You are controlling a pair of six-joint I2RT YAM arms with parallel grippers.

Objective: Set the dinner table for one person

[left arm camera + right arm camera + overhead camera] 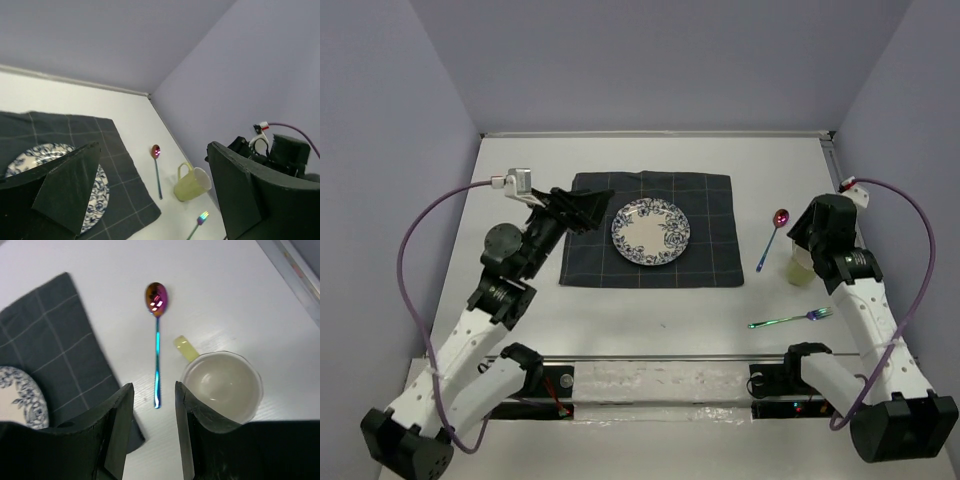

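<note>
Left end effector (595,211) spread wide, empty, beside one round blue-patterned plate (651,231), right end effector (154,390) partly parted, nothing gripped, one iridescent spoon (770,240), one iridescent fork (790,319), one pale-green mug (801,270) right of plate

I note the plate (650,231) sitting on the placemat (710,250), about at the centre of the dinner table (620,310). Spoon (771,239) lies just right of the placemat, mug (222,385) just right of the spoon. Fork (790,319) lies in front of both, towards the arm bases
</note>
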